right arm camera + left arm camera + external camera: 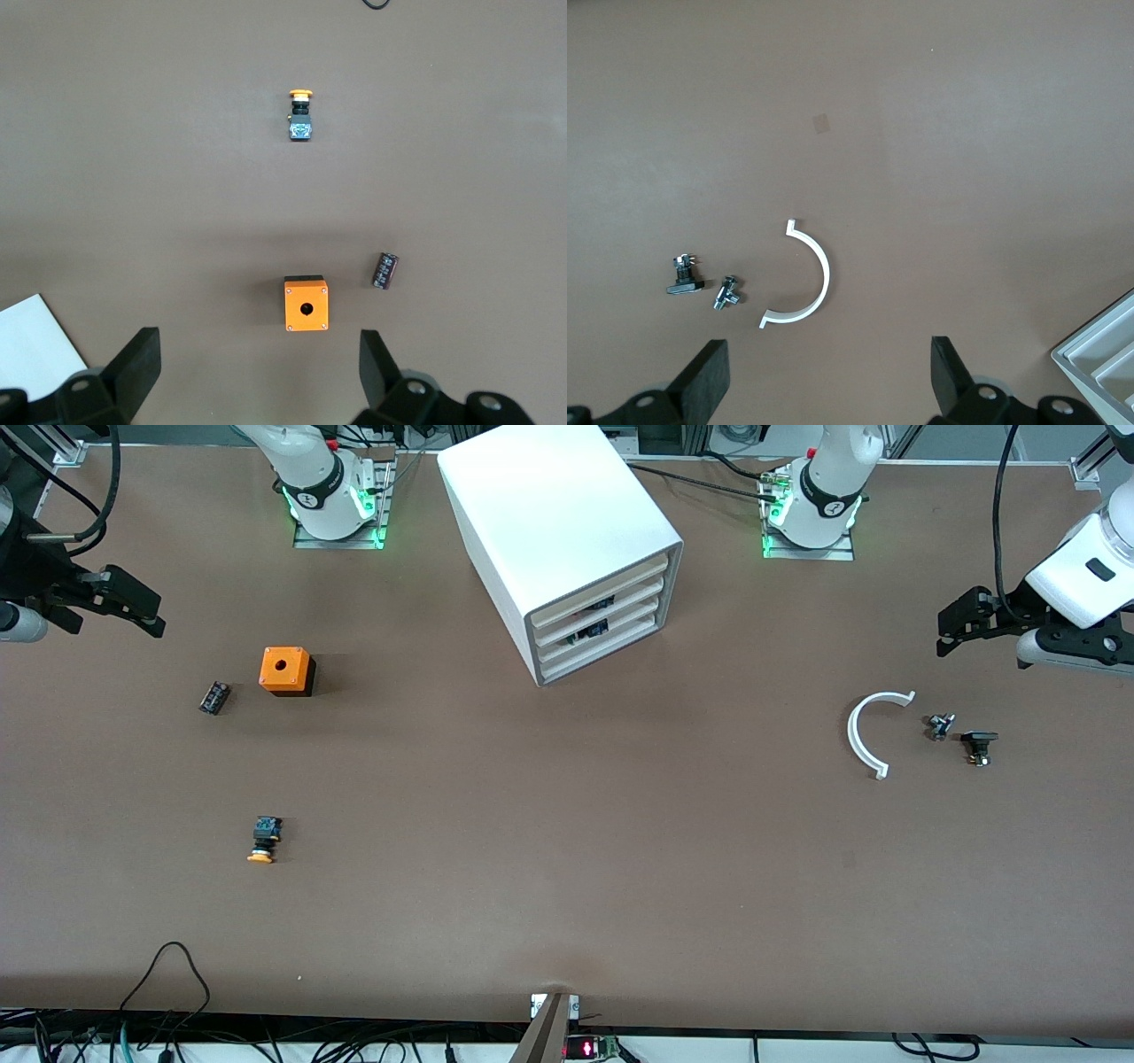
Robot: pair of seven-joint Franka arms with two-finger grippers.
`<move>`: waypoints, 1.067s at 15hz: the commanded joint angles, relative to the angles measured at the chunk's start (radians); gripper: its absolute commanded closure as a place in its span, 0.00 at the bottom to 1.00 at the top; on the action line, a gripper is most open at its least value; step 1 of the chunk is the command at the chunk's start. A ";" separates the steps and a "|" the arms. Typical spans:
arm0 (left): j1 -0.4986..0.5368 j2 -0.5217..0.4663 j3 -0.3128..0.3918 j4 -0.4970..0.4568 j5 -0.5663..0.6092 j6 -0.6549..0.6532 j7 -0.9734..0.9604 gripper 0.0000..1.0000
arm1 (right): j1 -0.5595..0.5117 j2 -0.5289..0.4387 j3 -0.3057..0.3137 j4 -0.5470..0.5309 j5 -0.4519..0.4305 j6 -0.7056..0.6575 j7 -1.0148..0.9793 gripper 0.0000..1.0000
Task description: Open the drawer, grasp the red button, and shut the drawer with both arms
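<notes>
Nearest the front camera, an orange-capped button (263,841) is seen lying on the counter (567,868). Farther off lie a white half-ring (868,731) and an orange box (286,670). Farthest stands the cabinet (554,531), its drawer (602,613) shut; the red button cannot be made out. The left tool (831,381) and the right tool (259,372) are held spread wide over the counter's ends.
</notes>
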 commanded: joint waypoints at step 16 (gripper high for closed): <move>-0.061 0.118 -0.045 0.013 0.007 -0.114 0.008 0.00 | -0.003 0.181 0.004 0.006 0.015 -0.010 -0.046 0.01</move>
